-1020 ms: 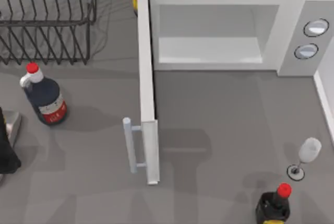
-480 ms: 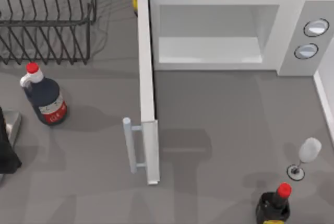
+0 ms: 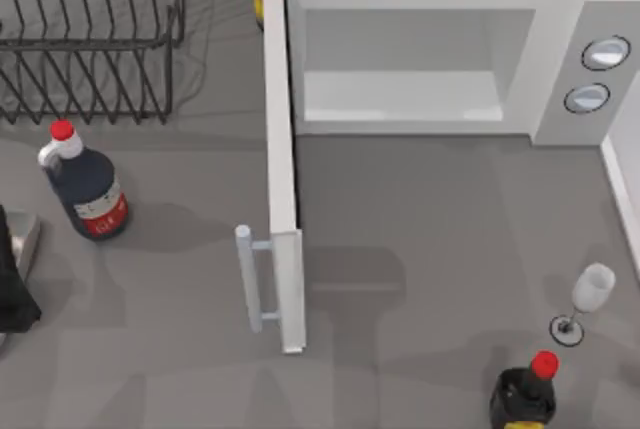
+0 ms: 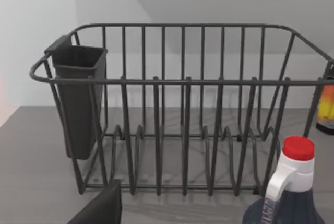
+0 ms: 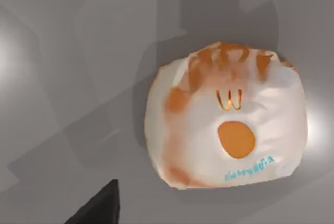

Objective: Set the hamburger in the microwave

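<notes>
**Barely shifted since a second ago**

Top: microwave (image 3: 430,59) open, cavity bare; left arm (image 3: 12,284) parked at surface's left edge.
Left wrist: wire rack (image 4: 182,109), bottle (image 4: 289,192).
Right wrist: hamburger (image 5: 227,117) on surface (fingers' state untellable).

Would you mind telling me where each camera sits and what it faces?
Top view: above the table, looking down at the open microwave; left arm at the left edge.
Left wrist view: low, facing the wire rack; a dark claw part in the corner.
Right wrist view: looking down on the hamburger lying on the table.
Shared: rack and red-capped bottle, top and left wrist.
</notes>
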